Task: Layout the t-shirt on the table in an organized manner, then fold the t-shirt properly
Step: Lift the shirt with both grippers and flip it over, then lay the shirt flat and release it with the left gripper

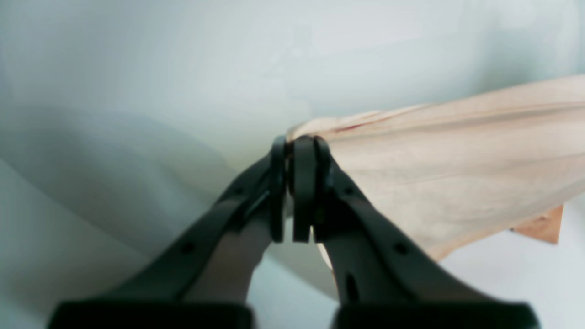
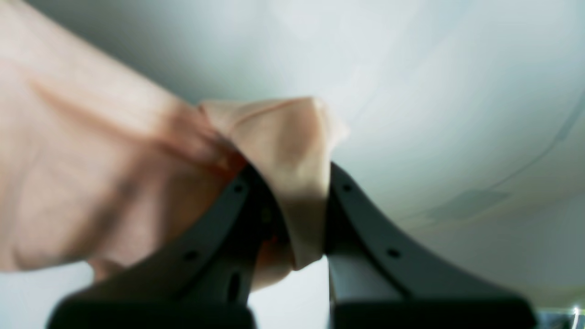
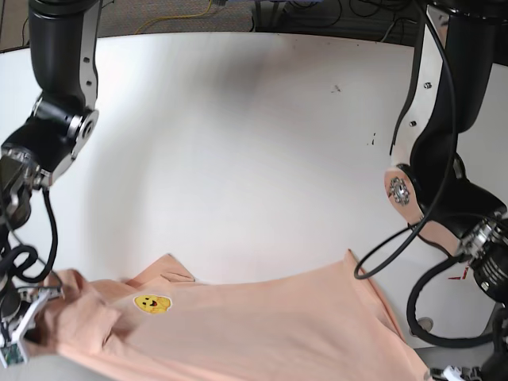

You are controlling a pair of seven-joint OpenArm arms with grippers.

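The peach t-shirt (image 3: pixel 262 329) is held up between my grippers above the near part of the white table (image 3: pixel 238 119), with its yellow bear print (image 3: pixel 152 303) facing up. My left gripper (image 1: pixel 297 146) is shut on an edge of the t-shirt (image 1: pixel 457 155), and the cloth stretches away to the right above the table. My right gripper (image 2: pixel 292 178) is shut on a bunched fold of the t-shirt (image 2: pixel 91 173). In the base view the right gripper (image 3: pixel 28 317) is at the shirt's left end. The left gripper is mostly cut off at the bottom right corner.
Both dark arms (image 3: pixel 55 79) (image 3: pixel 444 119) reach down over the table's sides. A red mark (image 3: pixel 459 278) and a round grommet hole (image 3: pixel 426 324) sit near the right arm. Dark specks (image 3: pixel 371 140) dot the table. Cables (image 3: pixel 190 9) lie beyond the far edge.
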